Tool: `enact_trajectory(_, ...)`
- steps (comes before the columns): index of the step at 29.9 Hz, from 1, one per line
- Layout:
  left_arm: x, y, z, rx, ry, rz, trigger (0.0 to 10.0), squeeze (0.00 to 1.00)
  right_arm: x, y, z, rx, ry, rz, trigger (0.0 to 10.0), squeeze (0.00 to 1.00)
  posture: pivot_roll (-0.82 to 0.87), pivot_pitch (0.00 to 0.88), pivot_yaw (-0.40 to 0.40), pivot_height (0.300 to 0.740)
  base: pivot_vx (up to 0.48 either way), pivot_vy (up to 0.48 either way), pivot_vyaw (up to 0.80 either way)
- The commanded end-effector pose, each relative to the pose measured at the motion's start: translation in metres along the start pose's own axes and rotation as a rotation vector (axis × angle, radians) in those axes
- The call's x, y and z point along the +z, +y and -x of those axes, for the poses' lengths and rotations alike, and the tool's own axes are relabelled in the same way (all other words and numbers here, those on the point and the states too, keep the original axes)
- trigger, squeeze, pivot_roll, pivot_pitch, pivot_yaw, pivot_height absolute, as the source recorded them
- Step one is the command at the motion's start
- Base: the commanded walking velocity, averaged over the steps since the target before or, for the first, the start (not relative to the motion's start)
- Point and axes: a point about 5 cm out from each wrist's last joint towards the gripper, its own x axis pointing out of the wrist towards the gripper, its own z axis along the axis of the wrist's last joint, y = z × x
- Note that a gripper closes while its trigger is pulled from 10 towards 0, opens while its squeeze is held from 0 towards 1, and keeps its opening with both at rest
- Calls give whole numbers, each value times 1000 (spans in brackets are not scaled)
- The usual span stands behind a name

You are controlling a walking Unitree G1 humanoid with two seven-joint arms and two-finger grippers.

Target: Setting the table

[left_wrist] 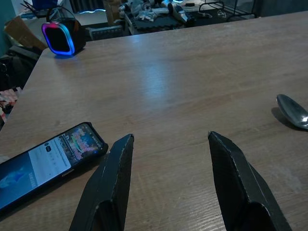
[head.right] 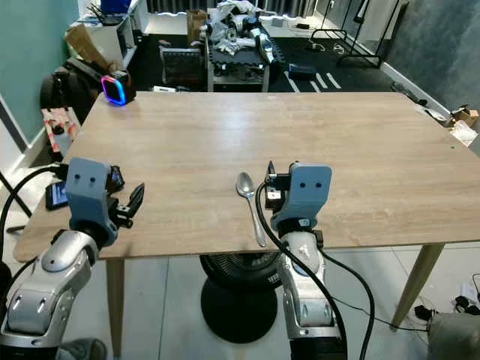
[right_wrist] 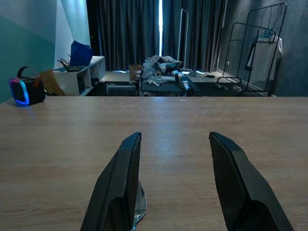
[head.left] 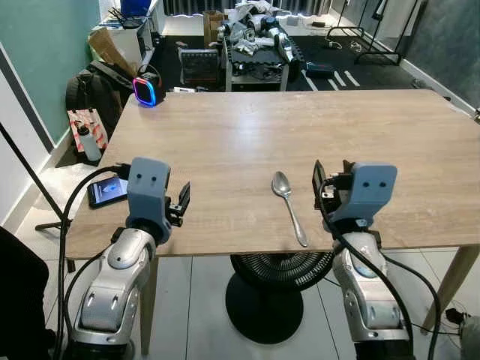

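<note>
— Nearest? Two silver arms at the table's near edge. Left gripper (left_wrist: 168, 159) poised low over the light wooden table (head.left: 247, 127), black fingers (left_wrist: 115, 183) spread apart, nothing between them.

— And the other side? Right gripper (right_wrist: 173, 163) likewise splayed wide and empty, hovering just above the tabletop close to the near edge.

— Location of the cutlery? Silver metal spoon (head.left: 289, 204) flat on the wood, just left of the right gripper, bowl pointing away, handle toward the near edge. Untouched by either gripper.

— Anything beside the left gripper? Black smartphone with lit screen (head.left: 107, 190), lying at the table's left edge.

— Farther off? Small black speaker with a glowing blue-pink ring (head.left: 146, 90) on the far left corner. No bowls or dishes on the table; beyond it, a low cluttered rack (head.left: 255, 45) and a dark clothes rail (right_wrist: 255, 53).
</note>
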Motion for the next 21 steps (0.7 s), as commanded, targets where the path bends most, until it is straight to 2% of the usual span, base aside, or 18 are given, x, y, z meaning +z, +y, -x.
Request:
enact_trajectory(1,-9,0,2,3,29,-3,10000,0,-7,0,5,1,19,8,10000,0,36,0,58,740,0,0,0)
enact_trajectory(5,-13,2,2,-12,43,-27,10000,0,-11,6,7,1,26,-4,10000,0,30,0,95,740,0,0,0)
enact_trajectory(7,-5,3,-3,-33,23,-57,10000,0,-10,7,1,-36,4,-33,10000,0,-2,0,103,740,0,0,0)
enact_trajectory(11,3,0,-9,-27,-8,-41,10000,0,-3,3,-5,-53,-26,-37,10000,0,-5,0,103,740,0,0,0)
enact_trajectory(16,0,1,-2,-24,1,-43,10000,0,-6,-1,-1,-39,-5,-6,10000,0,30,0,93,740,0,0,0)
enact_trajectory(21,0,5,-3,-3,-3,-40,10000,0,-5,-5,-2,-35,-7,6,10000,0,55,0,67,740,0,0,0)
